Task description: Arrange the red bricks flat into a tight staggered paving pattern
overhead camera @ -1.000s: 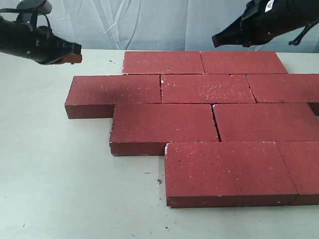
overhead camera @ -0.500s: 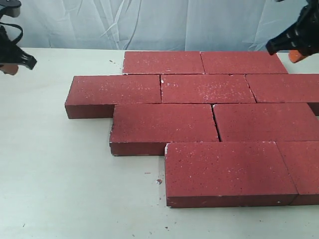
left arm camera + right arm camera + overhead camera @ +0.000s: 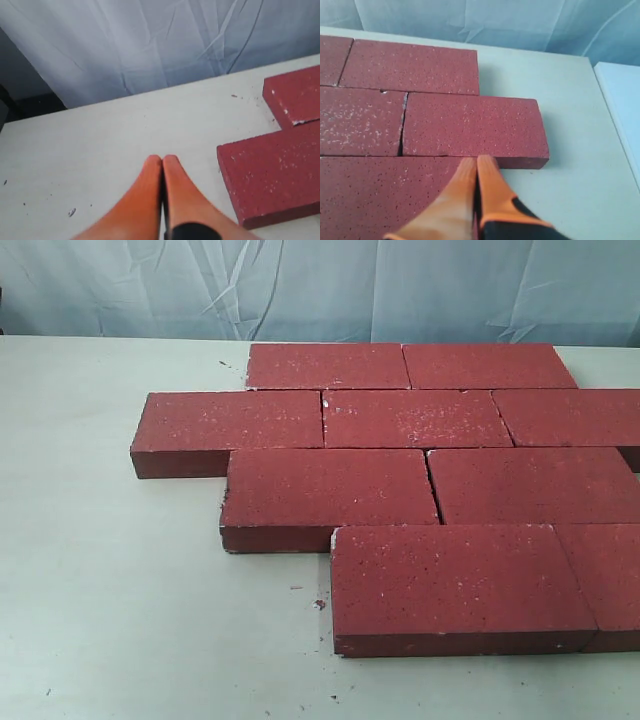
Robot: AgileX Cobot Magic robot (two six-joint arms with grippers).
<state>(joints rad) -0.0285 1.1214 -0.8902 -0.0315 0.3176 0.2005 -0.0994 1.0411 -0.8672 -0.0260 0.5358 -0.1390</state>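
Several dark red bricks lie flat on the pale table in four staggered rows, edges close together. Neither gripper shows in the exterior view. In the left wrist view my left gripper is shut and empty above bare table, apart from the end of a brick at the pattern's left side. In the right wrist view my right gripper is shut and empty, its orange tips above the edge where two bricks meet, beside the end brick of a row.
A pale blue cloth backdrop hangs behind the table. Small crumbs of brick lie on the table near the front row. A light blue surface borders the table's right edge in the right wrist view.
Both arms have drawn back outward and left the exterior view. The bricks have not moved.
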